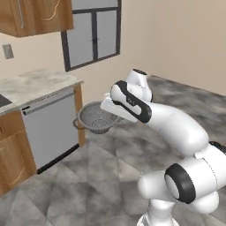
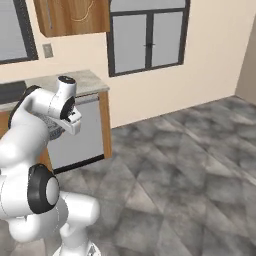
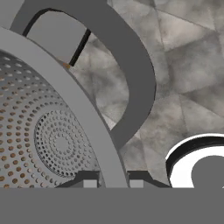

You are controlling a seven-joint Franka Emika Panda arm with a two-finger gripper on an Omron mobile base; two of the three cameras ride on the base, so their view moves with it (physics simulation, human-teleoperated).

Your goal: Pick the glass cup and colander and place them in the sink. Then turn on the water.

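Note:
The colander (image 1: 97,118) is a round grey perforated bowl hanging in the air over the floor, just off the end of the counter. My gripper (image 1: 108,106) is shut on its rim from the right. In the hand view the rim (image 3: 83,113) runs between my two fingertips (image 3: 90,180), with the holed bowl to the left and a loop handle (image 3: 135,70) arching above. The arm hides most of the colander (image 2: 51,131) in the right base view. A dark corner of the sink (image 1: 2,101) shows at the left edge. The glass cup and the water are out of view.
A grey dishwasher front (image 1: 49,129) sits under the pale stone counter (image 1: 37,82), with wood cabinets (image 1: 13,154) beside it and one overhead (image 1: 35,15). A dark-framed window (image 1: 93,33) is behind. Open grey tiled floor (image 2: 180,165) stretches to the right.

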